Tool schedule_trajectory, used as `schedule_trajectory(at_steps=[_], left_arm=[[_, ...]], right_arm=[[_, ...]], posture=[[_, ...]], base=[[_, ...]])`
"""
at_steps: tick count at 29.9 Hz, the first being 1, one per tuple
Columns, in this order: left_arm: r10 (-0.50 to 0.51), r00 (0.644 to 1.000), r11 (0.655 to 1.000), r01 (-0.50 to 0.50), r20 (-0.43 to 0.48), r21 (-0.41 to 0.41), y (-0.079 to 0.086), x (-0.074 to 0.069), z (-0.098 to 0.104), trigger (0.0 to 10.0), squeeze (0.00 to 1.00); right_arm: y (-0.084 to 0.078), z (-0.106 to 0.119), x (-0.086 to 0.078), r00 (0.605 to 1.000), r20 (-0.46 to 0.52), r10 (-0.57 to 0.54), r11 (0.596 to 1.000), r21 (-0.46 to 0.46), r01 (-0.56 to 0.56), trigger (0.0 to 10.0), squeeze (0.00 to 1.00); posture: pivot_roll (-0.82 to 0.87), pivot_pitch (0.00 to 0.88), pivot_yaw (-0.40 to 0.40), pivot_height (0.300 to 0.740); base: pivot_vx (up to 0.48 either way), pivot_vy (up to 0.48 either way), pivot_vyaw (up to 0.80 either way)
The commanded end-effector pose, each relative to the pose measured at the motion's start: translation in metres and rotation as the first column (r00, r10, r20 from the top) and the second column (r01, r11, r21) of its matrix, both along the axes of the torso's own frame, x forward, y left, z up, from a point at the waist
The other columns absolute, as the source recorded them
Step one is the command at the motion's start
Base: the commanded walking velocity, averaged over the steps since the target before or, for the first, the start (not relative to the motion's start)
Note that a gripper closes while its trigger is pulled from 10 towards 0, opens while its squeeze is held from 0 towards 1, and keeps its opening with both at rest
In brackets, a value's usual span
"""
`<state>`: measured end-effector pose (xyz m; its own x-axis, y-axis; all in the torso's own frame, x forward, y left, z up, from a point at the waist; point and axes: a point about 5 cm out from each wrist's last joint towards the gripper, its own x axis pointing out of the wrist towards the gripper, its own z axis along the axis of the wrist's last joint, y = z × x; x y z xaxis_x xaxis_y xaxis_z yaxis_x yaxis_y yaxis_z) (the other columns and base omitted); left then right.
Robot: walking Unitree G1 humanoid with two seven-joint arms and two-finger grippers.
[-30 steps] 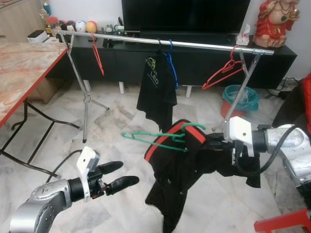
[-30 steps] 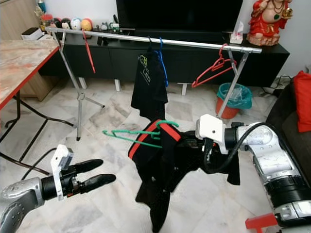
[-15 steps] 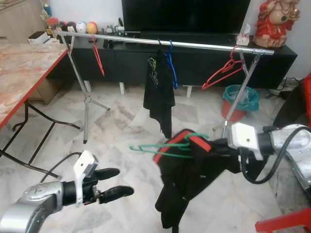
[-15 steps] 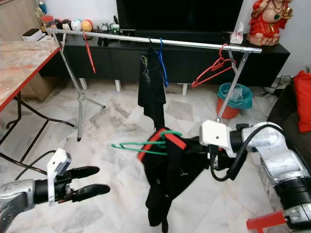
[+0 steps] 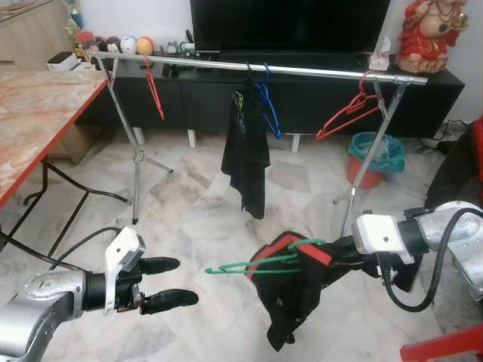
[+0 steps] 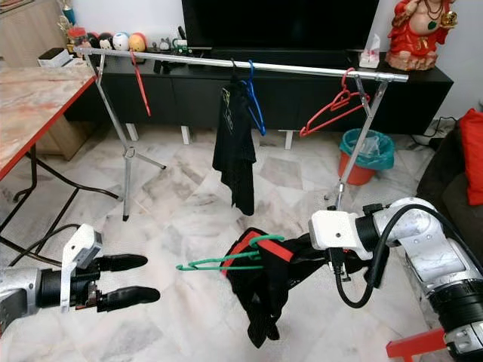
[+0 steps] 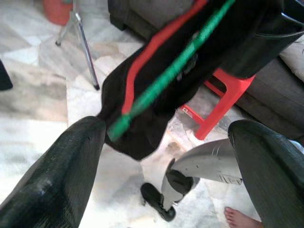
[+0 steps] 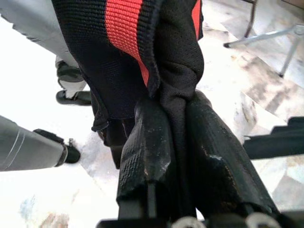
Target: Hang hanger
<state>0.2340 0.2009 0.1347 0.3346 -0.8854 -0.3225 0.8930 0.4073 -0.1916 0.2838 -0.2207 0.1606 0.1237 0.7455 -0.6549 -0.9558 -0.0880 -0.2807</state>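
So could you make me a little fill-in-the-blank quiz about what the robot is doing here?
1. The right gripper is shut on a black garment with a ____ stripe.
2. The hanger in that garment is ____ in colour.
3. The left gripper has its fingers ____.
4. A black shirt hangs from the ____.

Missing words: red; green; open; rail

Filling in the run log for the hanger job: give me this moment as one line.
right claw: shut on shirt | green hanger: in shirt, low over floor | left claw: open, moving | rack: not reached
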Motion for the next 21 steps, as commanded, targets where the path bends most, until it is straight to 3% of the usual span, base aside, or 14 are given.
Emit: schedule_trajectory(at_steps=[1, 5, 15, 21], left_arm=[[-0.035, 0.999, 0.999, 0.035, 0.029, -0.011, -0.005, 0.003, 0.007, 10.0, 0.0], [-0.112, 0.992, 0.991, 0.116, 0.058, -0.07, -0.022, 0.006, 0.02, 10.0, 0.0], [-0.326, 0.944, 0.941, 0.33, 0.06, -0.074, -0.058, 0.006, 0.022, 10.0, 0.0], [-0.359, 0.932, 0.93, 0.362, 0.057, -0.063, -0.066, 0.008, 0.021, 10.0, 0.0]], right_arm=[[0.004, 0.004, -0.003, 0.999, 0.011, 0.047, 0.999, -0.002, -0.047, 10.0, 0.0], [0.011, 0.001, -0.006, 0.996, -0.002, 0.084, 0.996, 0.006, -0.084, 10.0, 0.0], [0.021, -0.001, -0.009, 0.992, 0.0, 0.124, 0.992, 0.018, -0.124, 10.0, 0.0], [0.024, 0.001, -0.009, 0.992, 0.012, 0.129, 0.991, 0.023, -0.129, 10.0, 0.0]], posture=[[-0.01, 0.0, 0.029, 0.74], [-0.01, 0.0, 0.029, 0.74], [-0.03, 0.0, 0.037, 0.74], [-0.03, 0.0, 0.038, 0.74]], base=[[0.0, 0.0, 0.0], [0.0, 0.0, 0.0], [0.0, 0.0, 0.0], [0.0, 0.0, 0.0]])
